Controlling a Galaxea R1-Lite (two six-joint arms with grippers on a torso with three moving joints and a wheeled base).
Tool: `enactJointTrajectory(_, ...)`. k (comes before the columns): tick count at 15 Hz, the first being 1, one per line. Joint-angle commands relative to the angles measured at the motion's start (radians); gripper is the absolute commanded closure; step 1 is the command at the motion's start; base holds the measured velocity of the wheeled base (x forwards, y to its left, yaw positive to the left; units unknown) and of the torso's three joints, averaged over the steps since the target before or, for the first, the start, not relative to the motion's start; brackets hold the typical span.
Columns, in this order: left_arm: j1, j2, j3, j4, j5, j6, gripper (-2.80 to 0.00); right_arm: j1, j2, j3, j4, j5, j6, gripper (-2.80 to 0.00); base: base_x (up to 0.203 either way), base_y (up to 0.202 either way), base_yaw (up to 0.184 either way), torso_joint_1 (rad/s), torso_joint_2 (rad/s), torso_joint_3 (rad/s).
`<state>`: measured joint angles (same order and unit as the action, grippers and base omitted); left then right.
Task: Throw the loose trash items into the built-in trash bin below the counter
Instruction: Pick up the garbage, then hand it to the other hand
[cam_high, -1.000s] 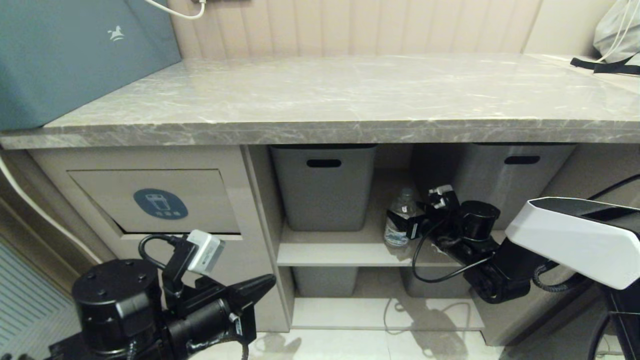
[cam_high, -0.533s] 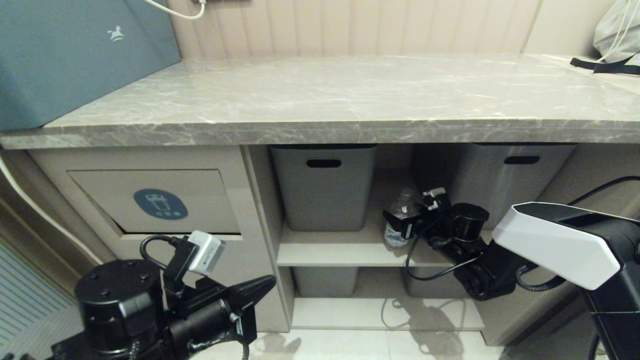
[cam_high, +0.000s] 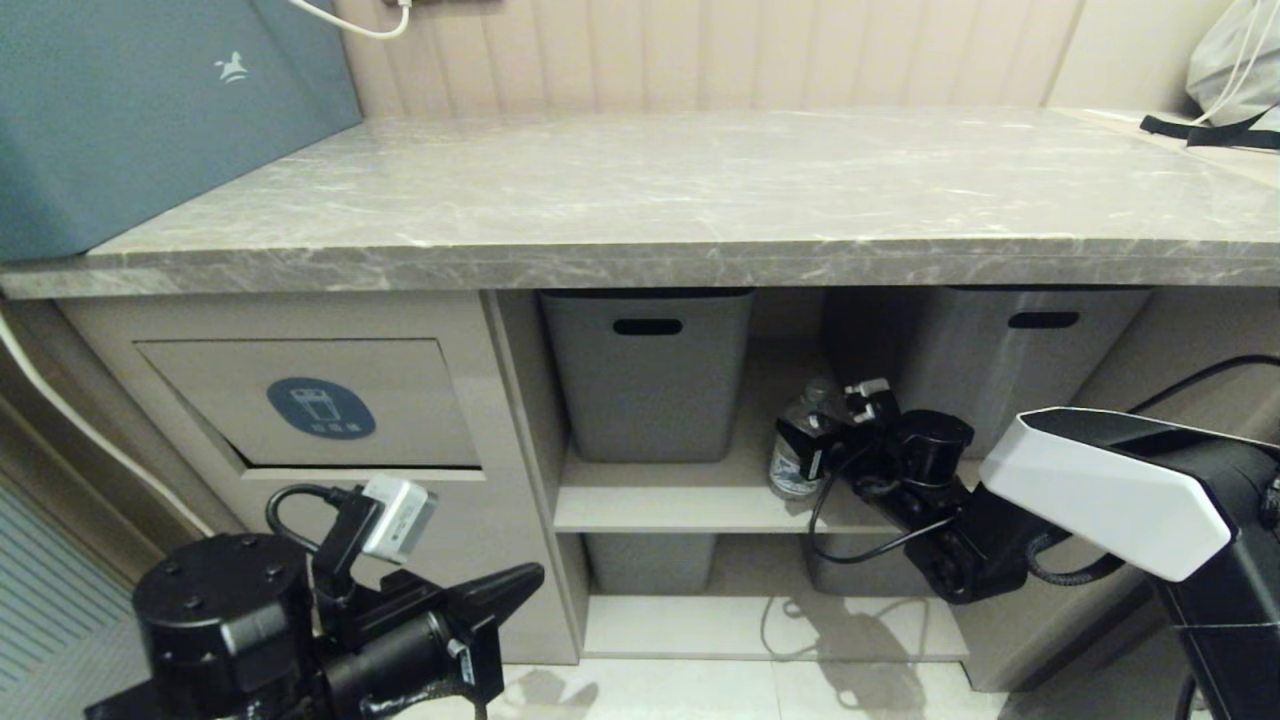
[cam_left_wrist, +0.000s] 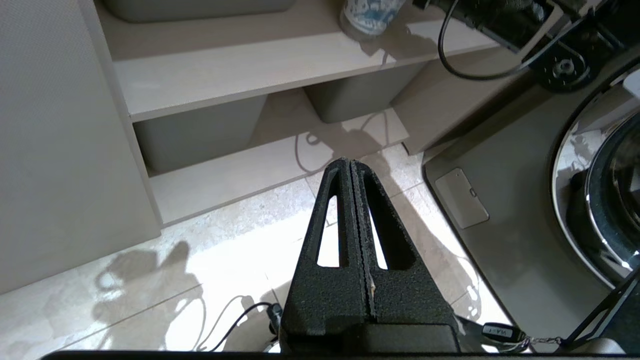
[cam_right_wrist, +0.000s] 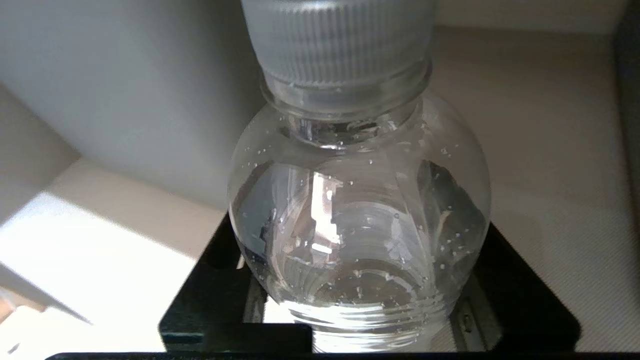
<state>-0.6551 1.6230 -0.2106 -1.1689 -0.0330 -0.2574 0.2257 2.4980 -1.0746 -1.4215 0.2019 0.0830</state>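
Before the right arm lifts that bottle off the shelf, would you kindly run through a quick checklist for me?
1. Bottle between the right gripper fingers: ok.
2. Grip firm on the bottle: cannot tell.
3. Bottle upright on the shelf: ok.
4. Cap on: ok.
5. Left gripper shut and low, apart from the shelf: ok.
6. Bin flap open for the drop: not ok, shut.

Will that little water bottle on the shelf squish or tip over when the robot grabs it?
The bottle is thin clear plastic, so it may dent a bit. It looks fairly full, so probably not that light. Standing upright on the shelf, a sideways nudge from the right pincer could topple it.
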Motion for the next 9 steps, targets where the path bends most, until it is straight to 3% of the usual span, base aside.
enactJointTrajectory(1, 0.0, -0.02, 0.004, -0.008, -0.005, -0.006, 0.0, 0.015, -0.04, 0.042, -0.006, 0.001, 0.03, 0.0, 0.0, 0.0, 0.0, 0.0, 0.0, 0.0)
enactJointTrajectory(4, -0.048, -0.01, 0.019, -0.028, -0.039, -0.021, 0.0, 0.078, -0.19, 0.227, -0.006, -0.033, 0.214, 0.0, 0.0, 0.0, 0.0, 0.0, 0.0, 0.0)
enactJointTrajectory(6, -0.092, 0.017, 0.031, -0.03, -0.116, 0.007, 0.0, 0.126, -0.27, 0.325, -0.009, -0.044, 0.307, 0.0, 0.0, 0.0, 0.0, 0.0, 0.0, 0.0)
enactJointTrajectory(9, -0.098, 0.103, 0.028, -0.031, -0.207, 0.098, 0.0, 0.203, -0.34, 0.408, -0.045, -0.025, 0.322, 0.0, 0.0, 0.0, 0.0, 0.0, 0.0, 0.0)
